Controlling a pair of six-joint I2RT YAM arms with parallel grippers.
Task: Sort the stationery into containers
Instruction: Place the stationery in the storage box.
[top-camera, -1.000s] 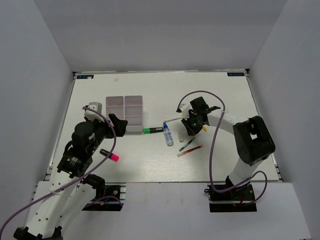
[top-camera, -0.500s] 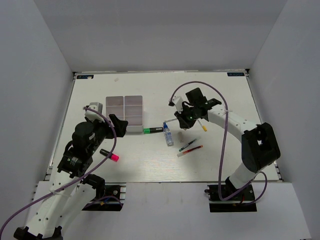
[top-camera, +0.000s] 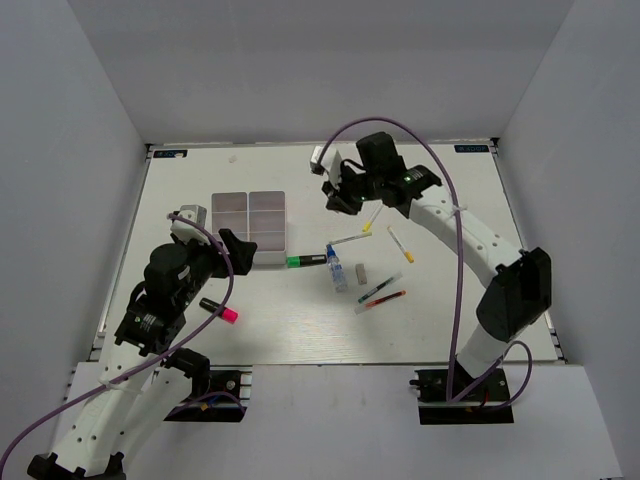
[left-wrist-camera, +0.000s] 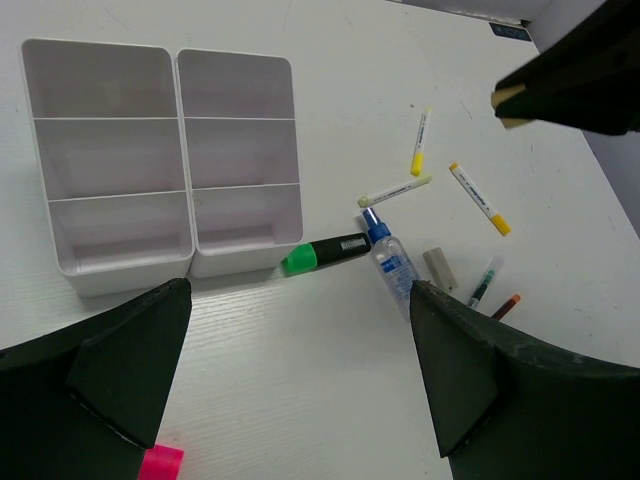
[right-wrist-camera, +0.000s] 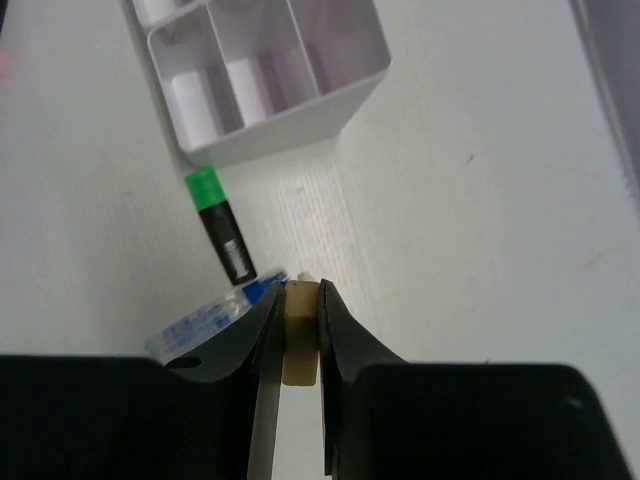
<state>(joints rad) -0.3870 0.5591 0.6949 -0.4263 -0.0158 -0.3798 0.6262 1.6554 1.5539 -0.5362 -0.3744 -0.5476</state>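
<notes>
Top view, clock directions taken from the table centre. The right gripper (right-wrist-camera: 298, 302) is seen raised over the table at about 12 o'clock, its jaws drawn in to a narrow gap and clamped on a small beige eraser (right-wrist-camera: 300, 350), which is pinched upright between the two fingers. The left gripper (left-wrist-camera: 300, 290) is held spread fully wide with nothing between its fingers; it is placed just beside the near edge of the white tray (top-camera: 250, 262), which sits at 10 o'clock. The green highlighter (top-camera: 305, 261) is found at the tray's 4 o'clock corner, with the blue-capped tube (top-camera: 336, 271) touching its far end. A second eraser (top-camera: 362, 272) is noted just at 3 o'clock of the tube. The yellow-ended pens (top-camera: 400, 243) are scattered at 2 o'clock, and the green and red pens (top-camera: 380, 294) at 4 o'clock. The pink-capped marker (top-camera: 218, 310) is recorded at 8 o'clock, beside the left arm.
</notes>
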